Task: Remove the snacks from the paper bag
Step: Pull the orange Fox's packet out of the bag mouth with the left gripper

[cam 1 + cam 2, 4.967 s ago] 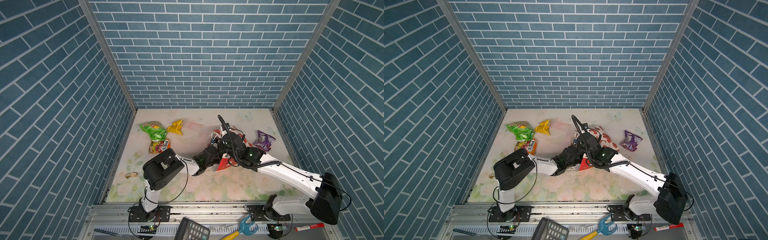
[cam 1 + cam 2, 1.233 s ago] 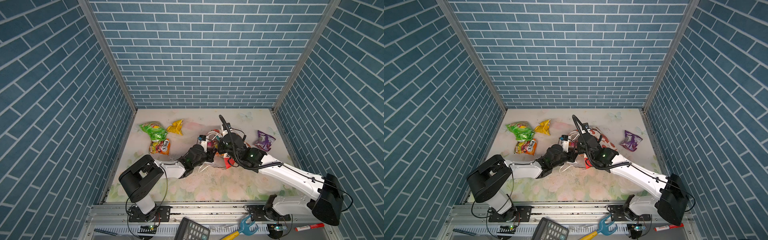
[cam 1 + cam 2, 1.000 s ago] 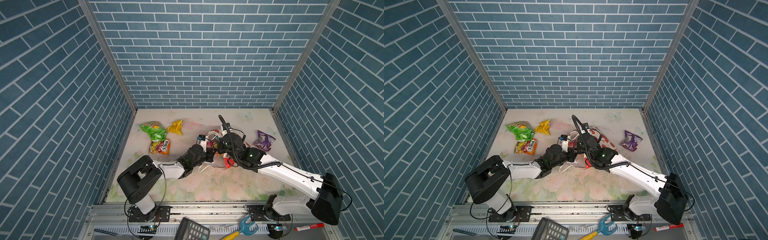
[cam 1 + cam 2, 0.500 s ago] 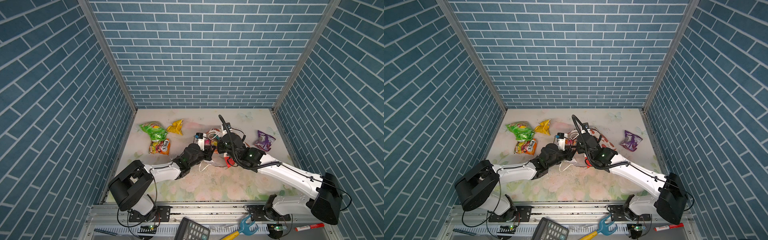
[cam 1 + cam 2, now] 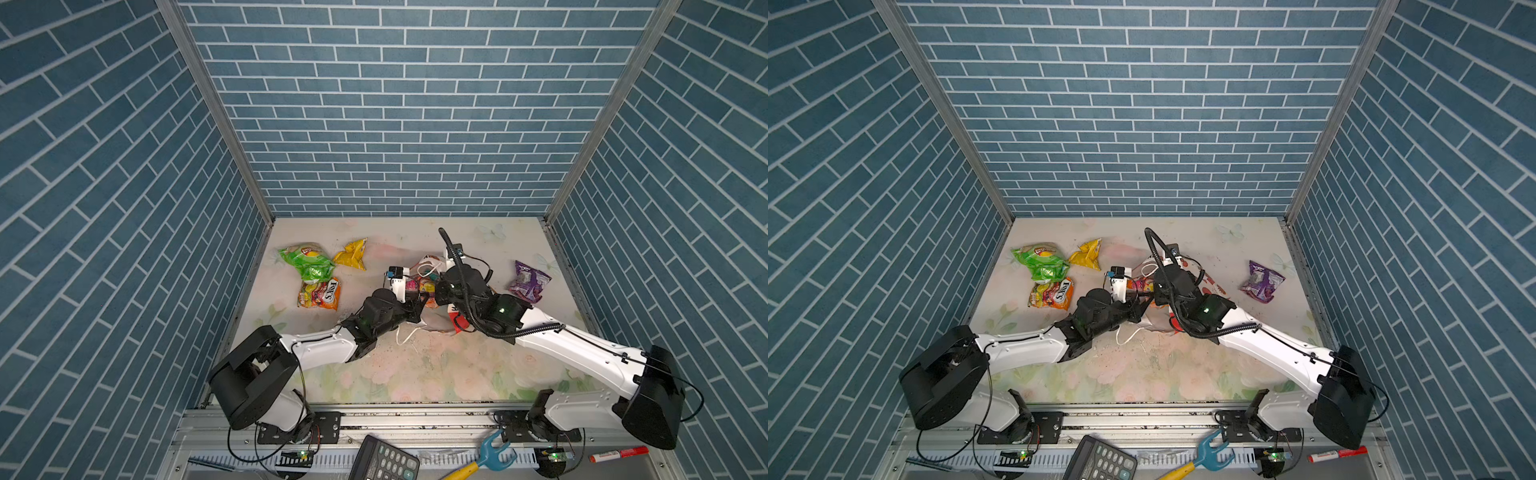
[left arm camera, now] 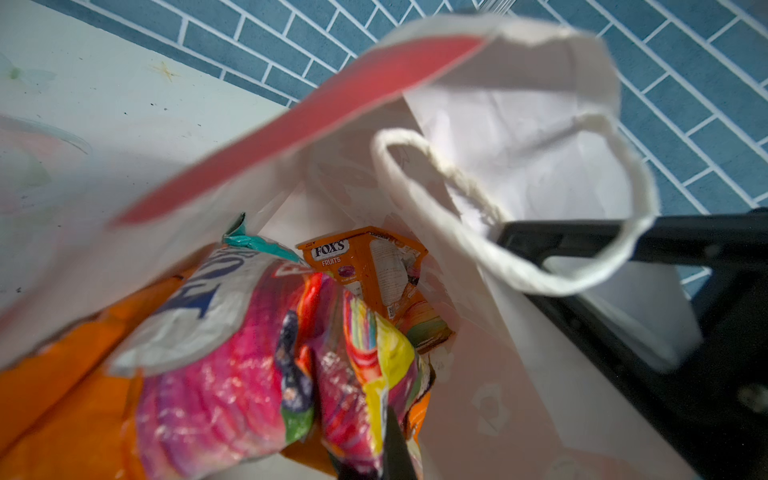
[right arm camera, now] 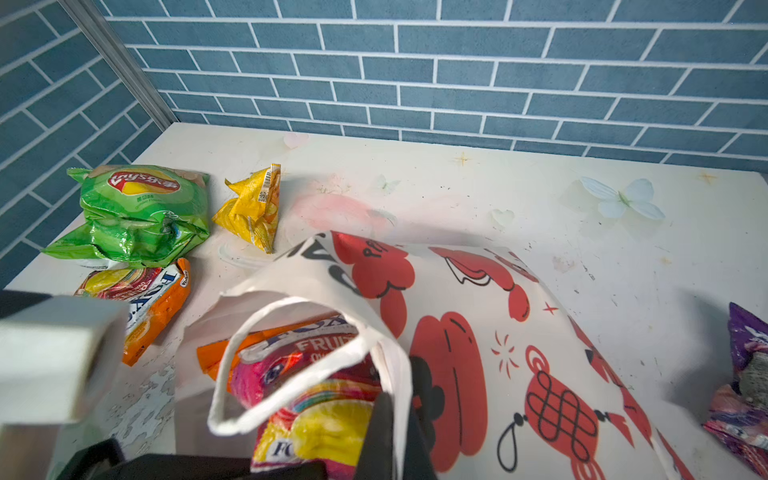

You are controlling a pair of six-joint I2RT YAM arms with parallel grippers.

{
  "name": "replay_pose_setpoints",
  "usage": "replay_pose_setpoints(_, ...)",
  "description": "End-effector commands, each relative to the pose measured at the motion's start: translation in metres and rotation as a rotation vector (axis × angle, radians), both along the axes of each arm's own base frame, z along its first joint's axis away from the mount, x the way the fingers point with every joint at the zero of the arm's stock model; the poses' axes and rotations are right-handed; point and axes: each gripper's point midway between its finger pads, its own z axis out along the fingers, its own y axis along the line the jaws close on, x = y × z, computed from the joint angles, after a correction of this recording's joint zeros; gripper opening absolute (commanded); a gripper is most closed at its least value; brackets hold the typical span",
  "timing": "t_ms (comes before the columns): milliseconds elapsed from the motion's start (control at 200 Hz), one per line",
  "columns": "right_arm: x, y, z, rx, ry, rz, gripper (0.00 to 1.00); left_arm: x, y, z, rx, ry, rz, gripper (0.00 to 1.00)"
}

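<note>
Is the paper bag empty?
Not empty: inside the paper bag are a colourful packet and an orange Fox's packet.

One bag (image 7: 457,316). Six packets: four outside the bag, two in its mouth.

Outside, three lie together on the left arm's (image 5: 320,347) side of the bag: one green packet (image 5: 306,262), one yellow packet (image 5: 352,254) and one orange packet (image 5: 319,294). One purple packet (image 5: 528,281) lies on the right arm's (image 5: 573,349) side.

In the mouth are one teal-white packet (image 6: 232,332) and one second orange packet (image 6: 365,266).

Two arms meet at the bag.

Well in front of the bag lie one calculator (image 5: 384,459), one marker (image 5: 619,454) and one blue-headed tool (image 5: 486,455).
</note>
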Motion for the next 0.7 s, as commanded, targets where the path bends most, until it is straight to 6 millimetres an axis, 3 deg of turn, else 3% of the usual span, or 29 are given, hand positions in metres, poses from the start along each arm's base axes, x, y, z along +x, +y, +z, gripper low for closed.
replay_pose_setpoints(0,0.004,-0.021,-0.004,-0.042,0.008,-0.098,0.0,0.005,0.014,0.02,-0.022,-0.048,0.05,0.0)
replay_pose_setpoints(455,0.004,-0.018,-0.007,-0.045,0.026,-0.095,0.0,-0.002,0.024,0.046,-0.056,-0.09,0.059,0.0)
replay_pose_setpoints(695,0.007,-0.015,0.0,-0.082,0.042,-0.09,0.0,-0.001,0.018,0.064,-0.045,-0.099,0.037,0.0)
